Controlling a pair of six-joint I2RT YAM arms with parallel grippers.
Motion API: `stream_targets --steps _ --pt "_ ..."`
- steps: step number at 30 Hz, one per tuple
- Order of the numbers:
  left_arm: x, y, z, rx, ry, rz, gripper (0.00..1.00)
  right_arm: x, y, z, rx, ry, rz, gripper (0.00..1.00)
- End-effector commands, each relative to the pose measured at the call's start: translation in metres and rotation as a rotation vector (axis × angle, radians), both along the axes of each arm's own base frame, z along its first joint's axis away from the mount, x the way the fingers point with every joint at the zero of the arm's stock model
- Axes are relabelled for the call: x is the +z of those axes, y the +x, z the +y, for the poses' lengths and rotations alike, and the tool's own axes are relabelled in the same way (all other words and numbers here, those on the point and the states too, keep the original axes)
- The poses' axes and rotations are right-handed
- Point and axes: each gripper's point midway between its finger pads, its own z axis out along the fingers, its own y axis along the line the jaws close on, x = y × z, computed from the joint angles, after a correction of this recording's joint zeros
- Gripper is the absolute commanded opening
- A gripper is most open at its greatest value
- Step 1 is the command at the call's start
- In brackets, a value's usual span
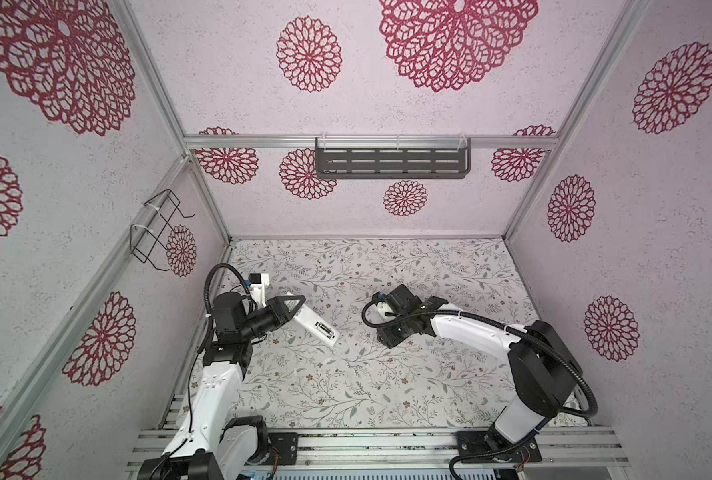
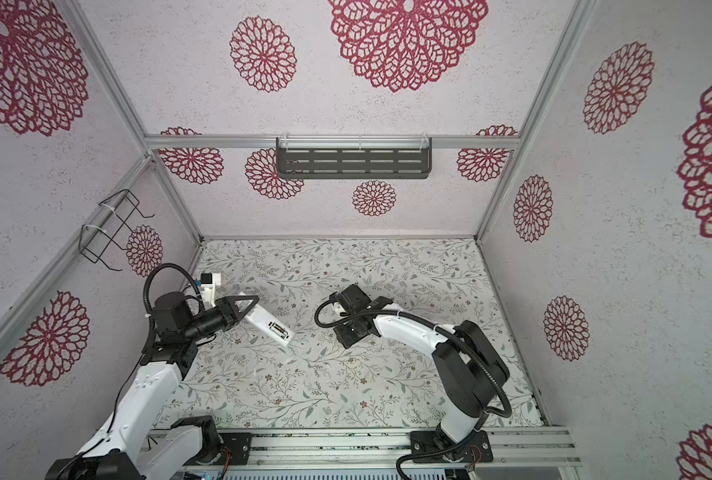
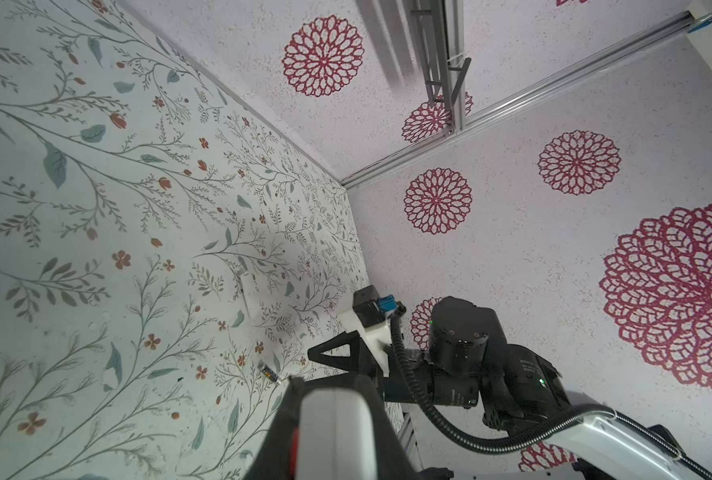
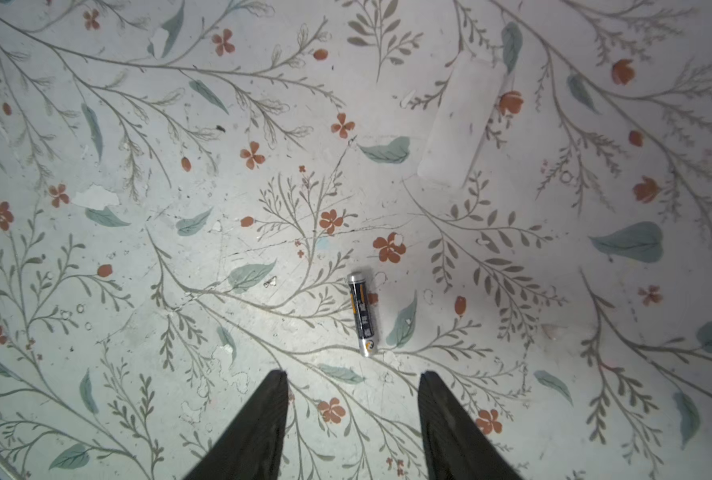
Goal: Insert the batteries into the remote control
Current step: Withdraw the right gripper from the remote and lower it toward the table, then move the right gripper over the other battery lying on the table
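Left gripper point(image 1: 294, 307) clamps the remote control point(image 1: 310, 320); right gripper point(image 4: 352, 376) gapes empty near 1 battery point(image 4: 362, 313), label unreadable.

I see remote point(image 1: 309, 319) smooth white plastic | battery point(image 4: 363, 314) glossy dark wrap, silvery metal ends | bench point(image 1: 387, 374) matt floral print, scuffed, chipped | right hand point(image 4: 352, 376) matt black | walls point(image 1: 229, 83) rough, speckled | rails point(image 1: 262, 142) bare metal

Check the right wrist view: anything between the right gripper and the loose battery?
Nothing: only bare flowered table between right gripper and battery, in the right wrist view.
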Motion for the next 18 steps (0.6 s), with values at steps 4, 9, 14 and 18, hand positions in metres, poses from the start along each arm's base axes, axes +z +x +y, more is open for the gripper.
stream_targets --steps 4,9,14,18 --pt "-0.001 -0.007 -0.005 -0.028 -0.008 -0.014 0.00 -0.001 0.003 0.006 0.022 0.000 0.018 0.51" --pt "0.003 -0.007 -0.008 -0.046 -0.026 -0.029 0.00 -0.010 0.001 0.005 0.021 -0.009 0.043 0.50" --pt "0.004 -0.009 -0.011 -0.061 -0.032 -0.033 0.00 -0.016 0.000 0.002 0.012 -0.017 0.041 0.50" --pt "0.005 -0.009 -0.014 -0.070 -0.032 -0.033 0.00 -0.019 0.000 0.002 0.013 -0.013 0.042 0.50"
